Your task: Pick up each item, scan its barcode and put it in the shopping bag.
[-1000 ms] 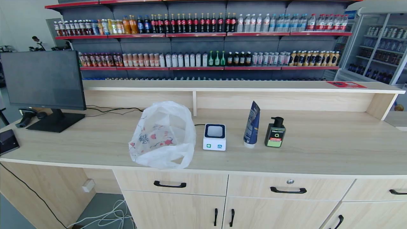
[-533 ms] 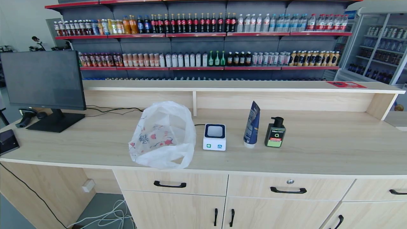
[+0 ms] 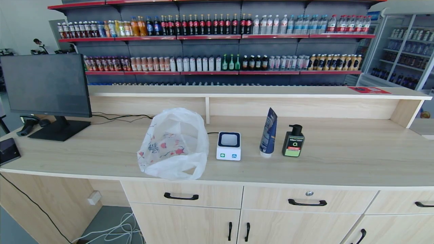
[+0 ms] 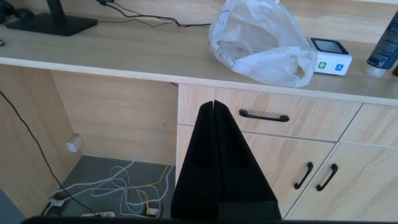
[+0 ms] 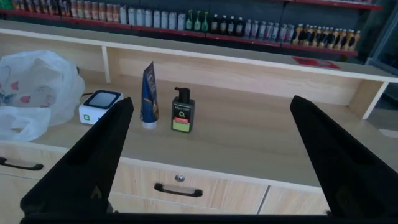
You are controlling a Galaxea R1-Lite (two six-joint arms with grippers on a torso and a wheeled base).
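Right hand (image 5: 211, 101) wide, left hand (image 4: 214, 104) closed: nudging the tall tube (image 3: 268, 134) ahead, balanced on its narrow end, could topple it.

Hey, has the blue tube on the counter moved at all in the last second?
No. The blue tube stands in the same spot, upright between the scanner and the pump bottle, apart from both.

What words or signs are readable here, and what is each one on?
No text reads clearly.
The pump bottle: label print too small to read.
The blue tube: print too blurred.
The scanner: a green and a blue icon, no legible words.
The shopping bag: red and dark pattern, illegible.
The red sign on the ledge: too small.
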